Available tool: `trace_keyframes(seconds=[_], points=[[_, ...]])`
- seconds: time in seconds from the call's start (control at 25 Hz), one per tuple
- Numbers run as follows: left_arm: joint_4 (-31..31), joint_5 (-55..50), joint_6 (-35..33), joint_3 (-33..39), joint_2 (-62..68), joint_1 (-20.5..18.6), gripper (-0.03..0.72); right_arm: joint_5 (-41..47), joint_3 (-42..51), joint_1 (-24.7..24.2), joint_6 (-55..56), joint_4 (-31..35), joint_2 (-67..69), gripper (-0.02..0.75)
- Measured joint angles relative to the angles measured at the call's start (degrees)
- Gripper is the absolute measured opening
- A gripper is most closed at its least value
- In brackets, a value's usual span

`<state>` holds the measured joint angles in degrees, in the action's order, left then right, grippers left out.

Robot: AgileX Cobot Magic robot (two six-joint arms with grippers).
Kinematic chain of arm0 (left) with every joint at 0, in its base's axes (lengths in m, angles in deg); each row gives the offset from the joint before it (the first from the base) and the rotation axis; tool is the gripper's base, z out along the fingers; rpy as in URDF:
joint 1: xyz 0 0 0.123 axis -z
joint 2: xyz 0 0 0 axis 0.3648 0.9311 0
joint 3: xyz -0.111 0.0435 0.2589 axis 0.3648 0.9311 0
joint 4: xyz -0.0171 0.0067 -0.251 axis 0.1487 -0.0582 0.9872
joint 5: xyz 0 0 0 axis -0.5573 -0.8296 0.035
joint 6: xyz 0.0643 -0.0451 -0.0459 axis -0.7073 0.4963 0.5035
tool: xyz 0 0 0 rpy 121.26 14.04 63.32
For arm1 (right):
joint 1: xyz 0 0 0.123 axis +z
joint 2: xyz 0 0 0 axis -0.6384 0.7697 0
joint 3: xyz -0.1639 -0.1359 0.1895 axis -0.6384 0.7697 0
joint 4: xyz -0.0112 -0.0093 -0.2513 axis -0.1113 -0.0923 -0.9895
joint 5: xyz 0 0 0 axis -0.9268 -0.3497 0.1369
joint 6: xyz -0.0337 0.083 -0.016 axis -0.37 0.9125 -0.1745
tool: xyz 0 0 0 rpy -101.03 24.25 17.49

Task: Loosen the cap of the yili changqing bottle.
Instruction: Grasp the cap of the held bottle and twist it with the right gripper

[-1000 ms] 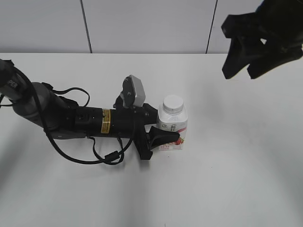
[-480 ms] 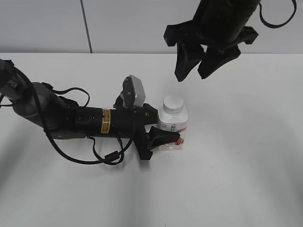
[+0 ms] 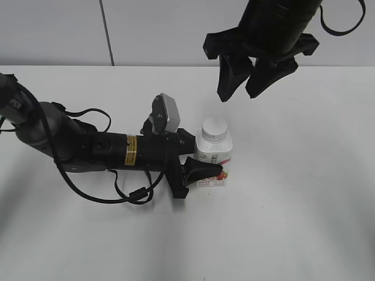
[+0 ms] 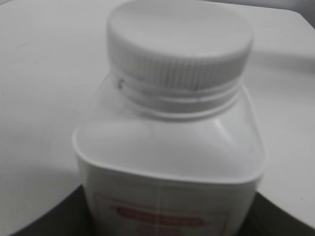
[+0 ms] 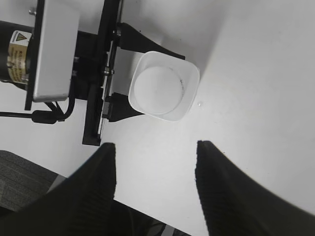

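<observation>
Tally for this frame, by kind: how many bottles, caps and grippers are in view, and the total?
Bottles: 1, the bottle, upright on the table.
Caps: 1, the cap, on its neck.
Grippers: 2, the left gripper shut on the bottle, the right gripper open above it.
Total: 4

One bottle, one cap, two arms, one table

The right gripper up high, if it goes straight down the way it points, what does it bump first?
Probably the bare table beside the bottle: the right gripper is open, with the cap off its line. Depth is uncertain.
</observation>
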<state>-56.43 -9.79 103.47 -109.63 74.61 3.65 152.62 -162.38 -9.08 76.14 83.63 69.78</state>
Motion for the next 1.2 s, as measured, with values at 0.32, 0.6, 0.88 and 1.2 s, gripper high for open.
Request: trace_keyframes(seconds=[0.32,0.6,0.88,1.2], points=[[0.0,0.0,0.0,0.0,0.0,0.0,0.388,0.0,0.0,0.0,0.0,-1.0,0.0,0.418],[0.0,0.1,0.0,0.0,0.0,0.0,0.387,0.0,0.0,0.0,-0.1,-1.2,0.0,0.418],[0.3,1.6,0.0,0.0,0.0,0.0,0.387,0.0,0.0,0.7,0.0,-1.8,1.5,0.418],[0.4,2.2,0.0,0.0,0.0,0.0,0.387,0.0,-4.8,5.3,0.0,-6.1,6.6,0.418]])
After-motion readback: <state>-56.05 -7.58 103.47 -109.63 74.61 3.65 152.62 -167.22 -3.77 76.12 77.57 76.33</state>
